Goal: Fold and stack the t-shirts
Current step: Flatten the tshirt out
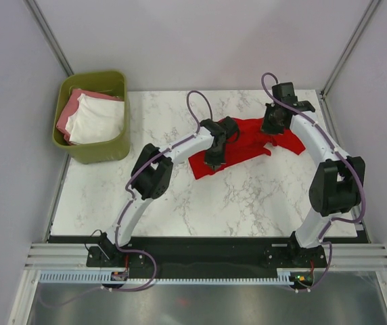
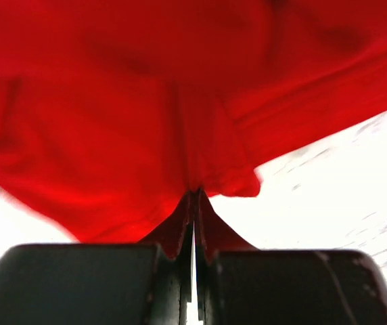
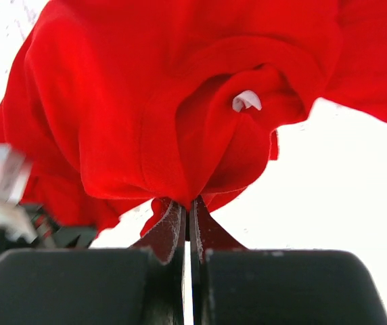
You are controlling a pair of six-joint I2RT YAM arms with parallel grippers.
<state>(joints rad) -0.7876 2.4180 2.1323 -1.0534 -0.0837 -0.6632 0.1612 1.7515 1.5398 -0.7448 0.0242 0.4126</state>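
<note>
Plenty of room here. The near half of the marble table (image 1: pixel 234 203) is open, and so is its left side. The red t-shirt (image 1: pixel 247 142) sits bunched up at the far middle-right, well back from the near edge and closer to the far right corner. Grey walls close the table in on the left, far and right sides. The olive bin (image 1: pixel 105 152) is at the far left corner, well apart from the red tee. It holds a white t-shirt (image 1: pixel 99 120) on top and a pink t-shirt (image 1: pixel 67 112) poking out along the left.

The top view shows both arms reaching into the cloth. The left gripper (image 1: pixel 214 161) is at the shirt's near-left end and the right gripper (image 1: pixel 272 127) is at its far-right part, but you can't make out the jaws from up there.

The wrist cams settle it. On the left, the fingers (image 2: pixel 173 233) are pinched together with a fold of red cloth drawn into the seam between them. On the right, the fingers (image 3: pixel 163 233) are clamped the same way on a gathered bit of the tee.

Only the right wrist view shows the small white neck label (image 3: pixel 246 100), tucked inside the collar curl. The fabric is plain bright red, soft and rumpled, and it drapes in loose folds over the marble.
</note>
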